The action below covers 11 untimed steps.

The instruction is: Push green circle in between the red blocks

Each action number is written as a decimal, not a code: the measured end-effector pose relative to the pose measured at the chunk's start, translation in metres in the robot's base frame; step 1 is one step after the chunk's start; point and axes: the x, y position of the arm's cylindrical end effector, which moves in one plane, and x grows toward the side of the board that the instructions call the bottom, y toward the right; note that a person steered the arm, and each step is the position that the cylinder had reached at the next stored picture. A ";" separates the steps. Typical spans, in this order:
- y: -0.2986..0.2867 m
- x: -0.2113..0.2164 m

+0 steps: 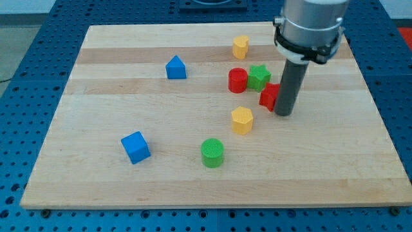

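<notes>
The green circle (212, 153) lies near the view's bottom centre. A red cylinder (237, 80) stands right of centre, touching a green star (259, 77) on its right. A second red block (269, 96) sits just below and to the right of the star, partly hidden by my rod. My tip (284, 113) rests on the board right against that red block's right side, far up and to the right of the green circle.
A yellow hexagon (242, 120) lies between the green circle and the red blocks. Another yellow block (241, 46) sits near the view's top. A blue house-shaped block (175, 67) is at upper left, a blue cube (136, 147) at lower left. The wooden board (96, 187) ends on blue pegboard.
</notes>
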 end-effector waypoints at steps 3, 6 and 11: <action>-0.004 -0.028; -0.002 0.154; -0.193 0.096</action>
